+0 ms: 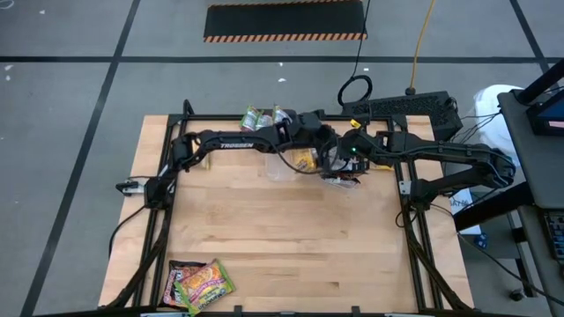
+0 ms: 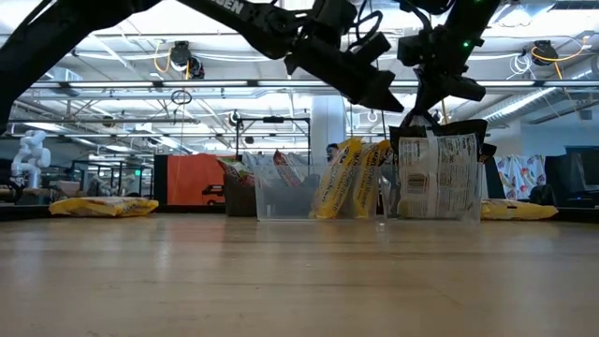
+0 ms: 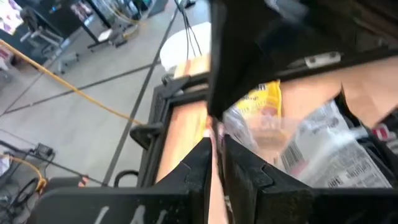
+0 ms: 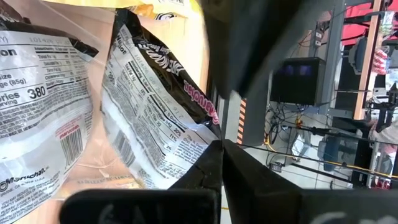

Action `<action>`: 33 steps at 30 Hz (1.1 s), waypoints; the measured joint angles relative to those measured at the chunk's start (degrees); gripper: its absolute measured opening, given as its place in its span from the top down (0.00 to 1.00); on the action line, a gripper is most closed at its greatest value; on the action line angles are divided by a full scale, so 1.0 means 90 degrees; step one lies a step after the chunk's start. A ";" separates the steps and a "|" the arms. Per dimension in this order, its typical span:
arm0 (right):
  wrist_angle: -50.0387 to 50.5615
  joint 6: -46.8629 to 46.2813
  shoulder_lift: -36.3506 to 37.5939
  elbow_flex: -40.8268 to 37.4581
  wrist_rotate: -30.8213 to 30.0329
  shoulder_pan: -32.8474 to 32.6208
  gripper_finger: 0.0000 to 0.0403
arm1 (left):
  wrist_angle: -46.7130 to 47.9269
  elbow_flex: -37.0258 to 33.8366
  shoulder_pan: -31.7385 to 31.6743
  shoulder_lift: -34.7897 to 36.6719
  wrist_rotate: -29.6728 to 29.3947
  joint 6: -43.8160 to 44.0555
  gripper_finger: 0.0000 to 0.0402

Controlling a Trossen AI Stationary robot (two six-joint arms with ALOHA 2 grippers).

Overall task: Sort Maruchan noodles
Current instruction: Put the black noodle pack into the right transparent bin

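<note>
Clear tubs stand in a row at the table's far middle. One [image 2: 281, 197] has green-and-pink noodle packets behind it. One holds upright yellow packets [image 2: 342, 178]. One [image 2: 435, 211] holds dark packets showing their white backs. My left gripper [image 3: 216, 152] hovers above the yellow packets, open by a narrow slit, with only wood colour showing between the fingers. My right gripper [image 4: 219, 144] is above the dark packets' tub, shut on a dark packet [image 4: 155, 106]. My right gripper pinches a corner of the dark packet [image 4: 210, 138] between its two fingertips, slanting down from the table's right side. The packet stands upright in the tub with another dark packet [image 4: 37, 93] beside it.
A pile of green, pink and yellow packets [image 1: 198, 283] lies at the table's near left corner. Yellow packets lie flat at the far left [image 2: 103, 206] and far right [image 2: 519, 211]. A black frame [image 1: 176, 132] runs round the table. The two arms cross closely above the tubs.
</note>
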State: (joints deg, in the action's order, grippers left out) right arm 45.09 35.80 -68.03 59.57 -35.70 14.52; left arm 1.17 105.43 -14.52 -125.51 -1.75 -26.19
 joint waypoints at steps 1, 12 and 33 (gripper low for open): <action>-0.0004 -0.0001 0.0000 0.0000 0.0000 0.0001 1.00 | -0.0081 0.0000 -0.0029 0.0000 0.0080 0.0005 0.88; -0.0009 0.0001 0.0000 0.0000 0.0000 -0.0001 1.00 | -0.0272 0.0000 -0.0175 0.0000 0.0909 0.0327 0.88; -0.0038 0.0075 0.0000 0.0000 0.0000 -0.0001 1.00 | -0.0526 -0.0005 -0.0291 -0.0241 0.0953 0.0314 0.88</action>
State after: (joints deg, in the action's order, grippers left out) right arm 44.75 36.48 -68.03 59.57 -35.70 14.50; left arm -3.56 105.38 -17.14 -127.68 6.83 -23.37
